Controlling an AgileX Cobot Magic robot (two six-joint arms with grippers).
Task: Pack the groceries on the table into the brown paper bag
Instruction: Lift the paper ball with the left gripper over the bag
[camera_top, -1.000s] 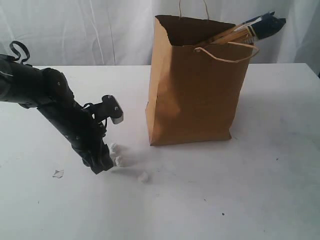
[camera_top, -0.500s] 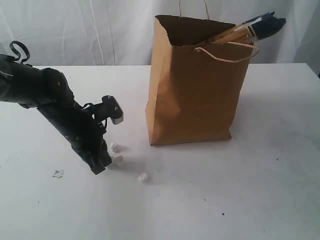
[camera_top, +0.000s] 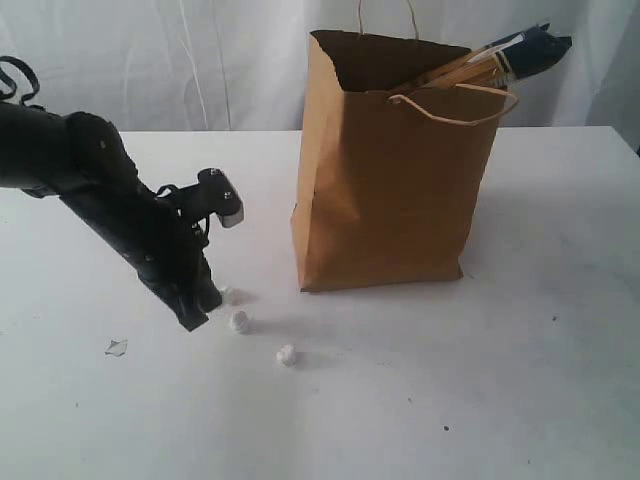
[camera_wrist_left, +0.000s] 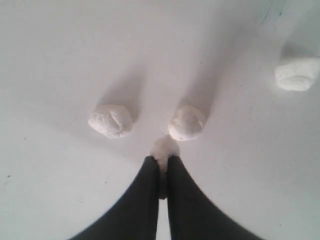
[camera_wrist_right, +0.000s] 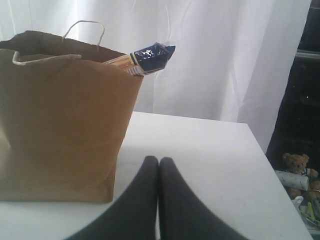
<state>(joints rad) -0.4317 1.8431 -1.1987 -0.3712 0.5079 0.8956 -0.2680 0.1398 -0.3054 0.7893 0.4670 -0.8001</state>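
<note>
The left gripper (camera_wrist_left: 162, 160) pinches a small white lump (camera_wrist_left: 164, 146), more lumps (camera_wrist_left: 187, 122) just beyond its fingertips; the right gripper (camera_wrist_right: 158, 161), fingers pressed together, hovers near the paper bag (camera_wrist_right: 60, 125).

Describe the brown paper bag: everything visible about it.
The brown paper bag stands upright and open on the white table, right of centre in the exterior view. It looks like creased kraft paper with two pale cord handles, one upright, one drooping over the front. A long dark noodle packet pokes out of its top. Nothing else touches it.
</note>
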